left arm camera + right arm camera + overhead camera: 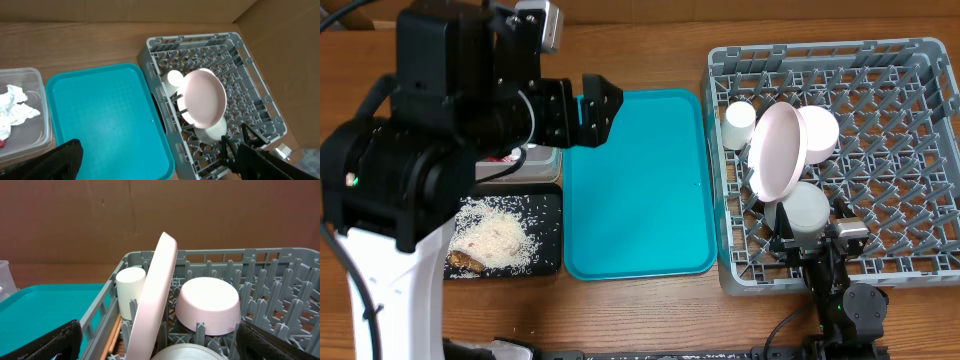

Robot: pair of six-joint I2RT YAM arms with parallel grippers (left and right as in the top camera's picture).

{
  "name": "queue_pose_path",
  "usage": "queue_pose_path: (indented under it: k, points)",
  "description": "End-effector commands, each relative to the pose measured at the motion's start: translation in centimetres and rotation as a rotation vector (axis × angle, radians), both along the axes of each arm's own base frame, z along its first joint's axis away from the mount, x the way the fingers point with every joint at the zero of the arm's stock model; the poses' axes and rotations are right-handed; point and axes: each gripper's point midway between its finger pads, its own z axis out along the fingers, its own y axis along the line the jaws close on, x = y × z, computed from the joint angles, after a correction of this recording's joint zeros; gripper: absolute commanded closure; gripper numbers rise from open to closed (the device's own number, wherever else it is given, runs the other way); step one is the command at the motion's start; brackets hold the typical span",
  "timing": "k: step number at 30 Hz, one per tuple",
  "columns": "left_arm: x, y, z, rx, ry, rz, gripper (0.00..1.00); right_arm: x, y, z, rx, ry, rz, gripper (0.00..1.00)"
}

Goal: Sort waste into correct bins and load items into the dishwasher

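1. Four dishes are sitting in the rack (920,275): plate (777,150), cup (739,120), far bowl (818,132), near bowl (807,208).
2. Rice (500,235) is lying in the black bin (548,205) and tissue (12,107) in the clear tub (44,107); the tray (635,180) is holding nothing.
3. Both grippers are hanging spread and empty, the left gripper (600,112) by the tray and the right gripper (812,238) over the rack, so sorting is probably finishing.

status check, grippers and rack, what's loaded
Left gripper open, empty, above teal tray. Right gripper open at rack's front bowl. Pink plate on edge, cup, second bowl racked. No obstruction seen.
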Motion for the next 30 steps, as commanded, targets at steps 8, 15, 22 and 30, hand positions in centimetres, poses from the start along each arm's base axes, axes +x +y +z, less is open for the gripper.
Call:
queue_pose_path:
  k: [8,15,22,30]
  points:
    - [-3.4,3.3,-2.8,0.104,0.036,0.106,0.00,0.0,0.3,-0.1,-0.002,-0.008,0.013,0.00]
    - [-4.7,4.2,-8.1,0.130,0.052,0.128,0.00,0.0,0.3,-0.1,-0.003,-0.008,0.013,0.00]
    - [-5.0,4.4,-13.4,0.104,-0.023,0.133,0.00,0.0,0.3,-0.1,-0.002,-0.008,0.013,0.00]
    - [-4.2,4.2,-19.4,0.046,-0.178,0.142,0.00,0.0,0.3,-0.1,-0.002,-0.008,0.013,0.00]
